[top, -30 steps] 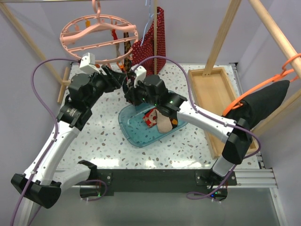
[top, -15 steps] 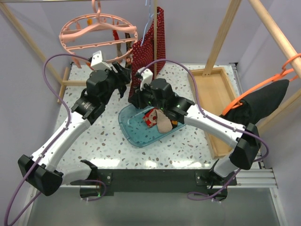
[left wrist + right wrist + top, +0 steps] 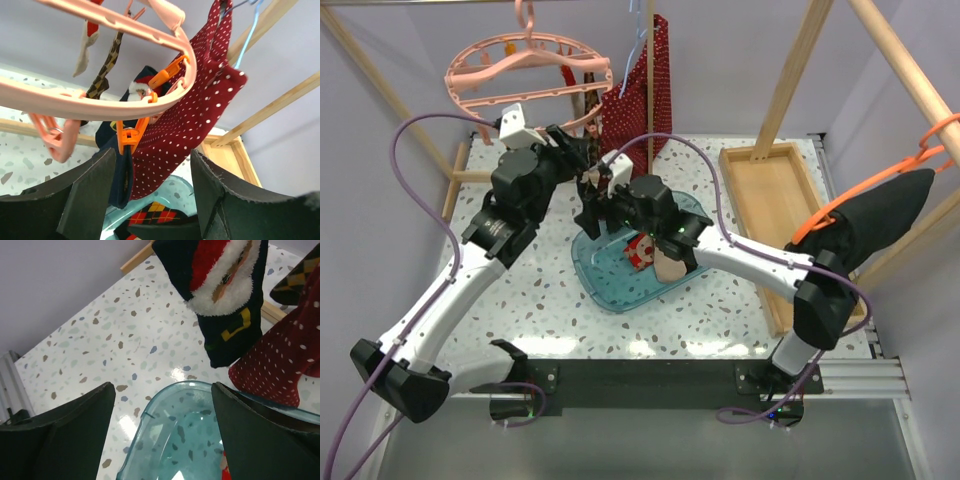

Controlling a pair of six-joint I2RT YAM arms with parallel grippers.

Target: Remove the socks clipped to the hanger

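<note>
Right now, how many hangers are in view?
3: pink ring hanger, back left; thin hanger holding the red dotted garment beside it; orange hanger with black cloth, right.

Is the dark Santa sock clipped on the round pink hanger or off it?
Clipped on. The dark Santa sock dangles from an orange clip under the round pink plastic hanger, clear of the table.
</note>
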